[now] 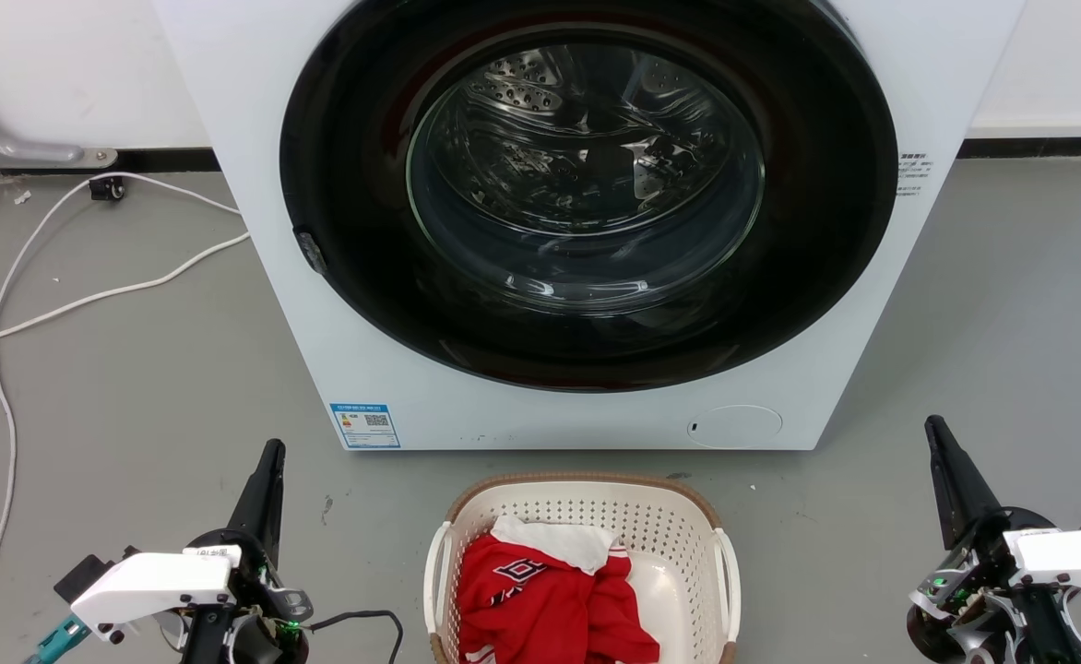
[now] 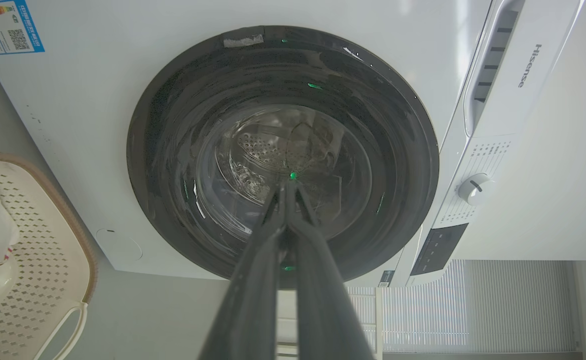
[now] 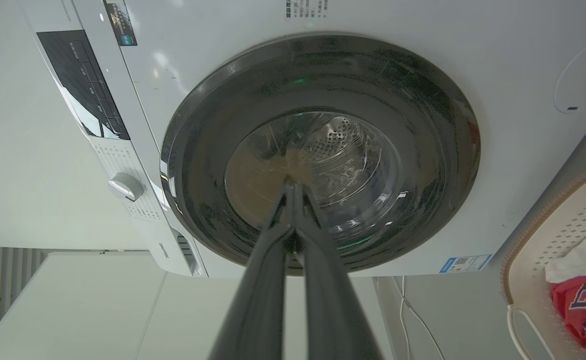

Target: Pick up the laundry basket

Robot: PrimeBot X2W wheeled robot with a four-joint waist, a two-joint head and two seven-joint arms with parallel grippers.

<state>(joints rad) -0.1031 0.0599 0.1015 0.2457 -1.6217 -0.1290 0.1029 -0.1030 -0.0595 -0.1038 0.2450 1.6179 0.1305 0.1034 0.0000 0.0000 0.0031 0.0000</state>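
Squarely ahead stands the white washing machine (image 1: 587, 212). On the grey floor (image 1: 135, 387) just before it sits the laundry basket (image 1: 596, 516), holding a red-and-white garment (image 1: 550, 609). The left claw (image 1: 272, 452) and right claw (image 1: 934, 429) flank it, well apart, each pressed together and empty.

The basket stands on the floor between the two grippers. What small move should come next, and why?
Probably bring both grippers inward toward the white side handles. The laundry basket sits on the floor untouched. The left gripper and the right gripper stand well apart from it on either side, jaws shut, pointing at the washing machine rather than at the basket.
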